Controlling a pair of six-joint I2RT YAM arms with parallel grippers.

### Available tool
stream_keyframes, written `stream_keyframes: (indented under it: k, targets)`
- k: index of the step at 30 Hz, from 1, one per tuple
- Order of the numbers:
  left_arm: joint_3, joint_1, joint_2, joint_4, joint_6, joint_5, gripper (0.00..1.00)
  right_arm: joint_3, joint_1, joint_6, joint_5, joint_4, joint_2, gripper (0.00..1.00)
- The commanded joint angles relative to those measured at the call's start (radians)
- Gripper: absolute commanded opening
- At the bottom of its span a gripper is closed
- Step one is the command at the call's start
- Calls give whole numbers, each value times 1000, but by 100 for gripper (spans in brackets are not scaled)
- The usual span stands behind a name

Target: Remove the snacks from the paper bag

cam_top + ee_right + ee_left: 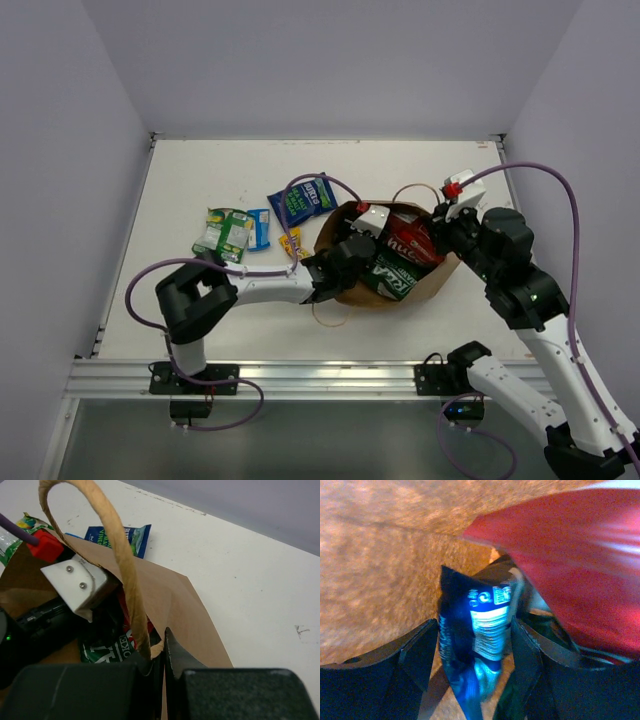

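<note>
The brown paper bag lies open in the middle of the table. Inside it are a red chip bag and a green bag. My left gripper is inside the bag's mouth. In the left wrist view it is open, its fingers on either side of a blue packet standing on end, with the red bag to the right. My right gripper is shut on the bag's rim at the foot of a twisted handle.
On the table left of the bag lie green-white packets, a small blue packet, a larger blue bag and a small yellow packet. The bag's other handle lies toward the table's front edge. Walls enclose the table.
</note>
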Motion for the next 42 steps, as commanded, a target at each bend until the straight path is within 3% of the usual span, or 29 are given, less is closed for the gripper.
stream_keyframes:
  k: [1, 4, 7, 8, 10, 11, 15, 22, 32, 42]
  targets:
    - [49, 17, 42, 71, 32, -46, 65, 70, 0, 11, -97, 71, -16, 0]
    - [41, 22, 52, 102, 23, -41, 61, 70, 2, 13, -114, 71, -22, 0]
    - [32, 24, 48, 125, 22, -37, 42, 70, 2, 10, -111, 67, -22, 0]
    - [30, 24, 44, 123, 23, -34, 28, 66, 2, 8, -106, 69, -22, 0]
    - [24, 24, 22, 117, 22, -31, 14, 61, 2, 7, -85, 74, -27, 0]
    - [18, 22, 12, 112, 17, -29, 1, 53, 2, 7, -77, 77, -27, 0]
    - [-2, 20, -88, 68, 9, 3, 0, 33, 2, 7, -21, 97, -25, 0]
    - [4, 13, -289, -87, -26, 196, 0, 21, 2, 13, 139, 107, -2, 0]
    - [143, -15, -441, -334, -133, 399, 0, 12, 2, 26, 277, 101, 26, 0]
    - [401, -7, -634, -740, -215, 273, 0, 7, -1, 97, 467, 80, 73, 0]
